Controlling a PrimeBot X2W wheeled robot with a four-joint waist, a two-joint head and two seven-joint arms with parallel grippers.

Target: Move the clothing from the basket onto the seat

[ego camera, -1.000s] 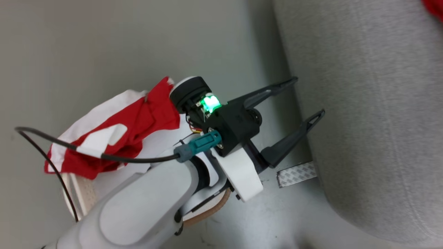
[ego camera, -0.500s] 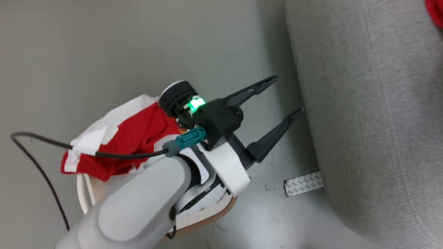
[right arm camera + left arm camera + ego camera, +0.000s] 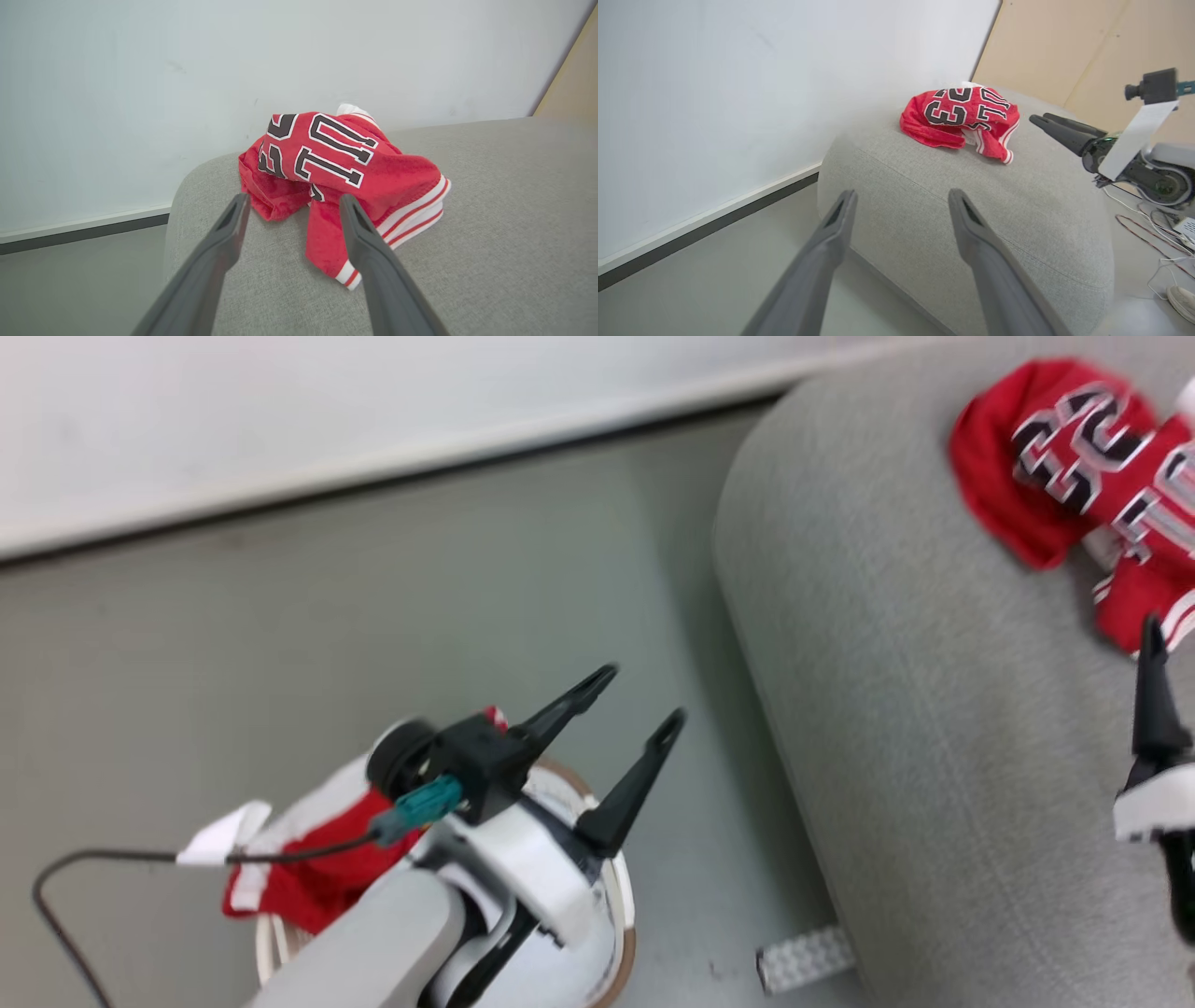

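Observation:
A red garment with navy white-outlined numbers (image 3: 1074, 467) lies crumpled on the grey sofa (image 3: 934, 709). Another red and white garment (image 3: 313, 887) hangs over the off-white basket's rim (image 3: 631, 933) at the lower left. My left gripper (image 3: 644, 693) hovers open and holding nothing above the basket, pointing toward the sofa's end (image 3: 971, 219). The left gripper (image 3: 902, 193) and the numbered garment (image 3: 962, 116) also show in the left wrist view. My right gripper (image 3: 293, 200) stands open just short of the numbered garment (image 3: 345, 172), above the sofa cushion (image 3: 504, 210). One of its fingers (image 3: 1153, 691) rises at the head view's right edge.
A white wall with a dark baseboard (image 3: 373, 485) runs behind the grey floor (image 3: 327, 635). A patterned tape strip (image 3: 803, 957) lies on the floor by the sofa's base. A black cable (image 3: 93, 863) loops from my left wrist. Loose wires (image 3: 1148, 224) lie beyond the sofa.
The head camera has swung up, bringing the wall and the numbered garment on the sofa into view. My left gripper stays open near the basket.

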